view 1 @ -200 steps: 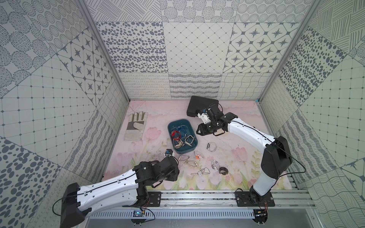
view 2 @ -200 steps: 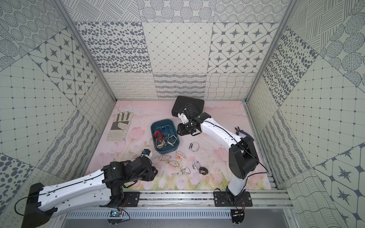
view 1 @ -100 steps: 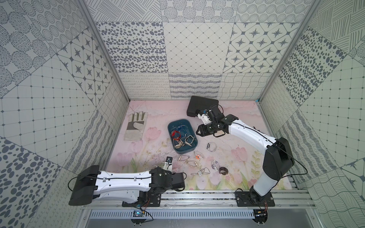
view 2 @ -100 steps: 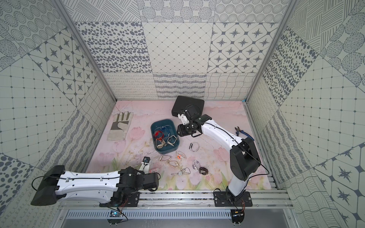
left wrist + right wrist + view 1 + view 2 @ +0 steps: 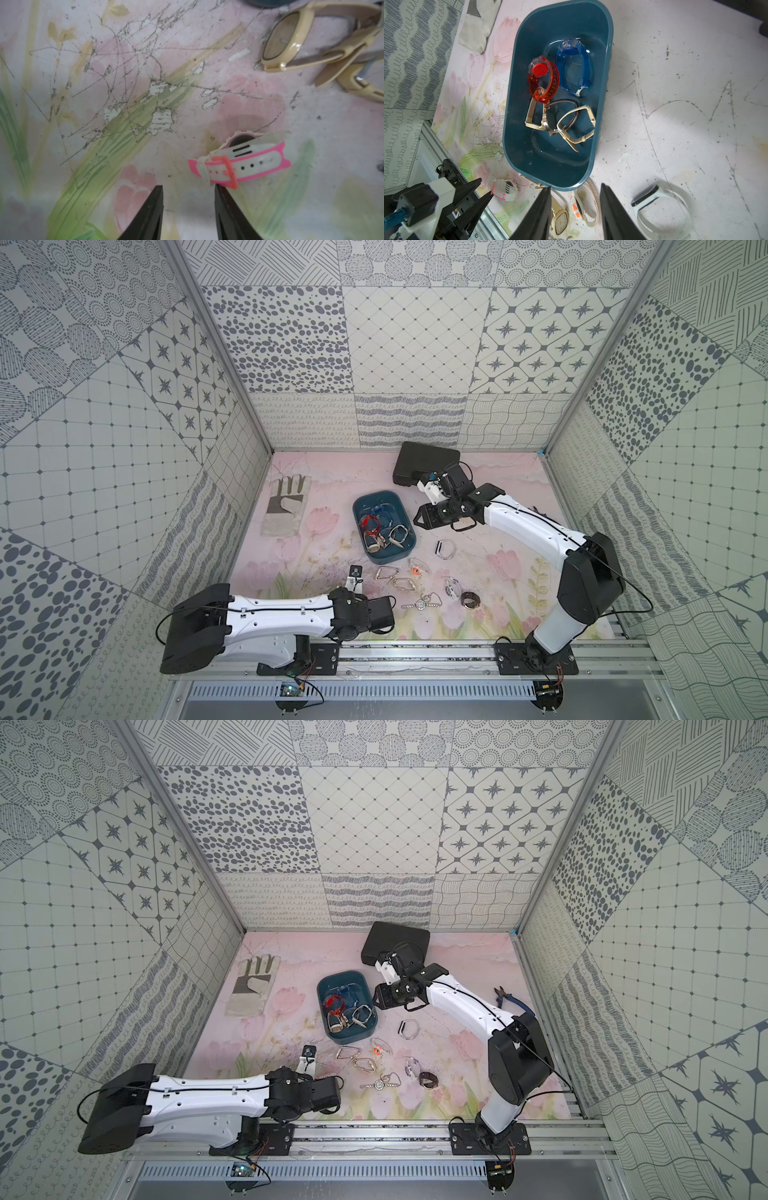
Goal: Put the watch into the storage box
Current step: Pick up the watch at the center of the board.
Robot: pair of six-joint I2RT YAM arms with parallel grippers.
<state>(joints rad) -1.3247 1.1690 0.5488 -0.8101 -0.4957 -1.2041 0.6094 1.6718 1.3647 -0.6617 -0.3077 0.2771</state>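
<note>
almost there: pink watch at my left fingertips, not yet gripped

right now my left gripper (image 5: 188, 187) has its jaws spread with nothing between them. the pink-and-white watch (image 5: 239, 164) lies on the floral mat (image 5: 104, 62) just beyond one fingertip (image 5: 221, 197). whether that tip touches the orange buckle (image 5: 230, 172) i cannot tell. the watch is outside the storage box (image 5: 517, 133), off its near end. my right gripper (image 5: 575, 186) hangs by that same end, jaws also apart and empty.

as i judge it, this is a light plastic watch with a soft, springy strap, buckled into a flattened loop lying on its side. the strap would likely flex under the pads, and the smooth plastic could slip. i would straddle the doubled strap beside the buckle, or the stiffer case, and pinch across the width.

the left wrist view gives me the buckle, the strap holes and the dark case tucked behind, but nothing of the box's inside. the right wrist view shows my left fingers from outside with the watch at their tips, plus the other watches (image 5: 542, 69) already in the box. in both top views i get the whole layout, with the box mid-mat, yet i cannot pick out the pink watch there.
</note>
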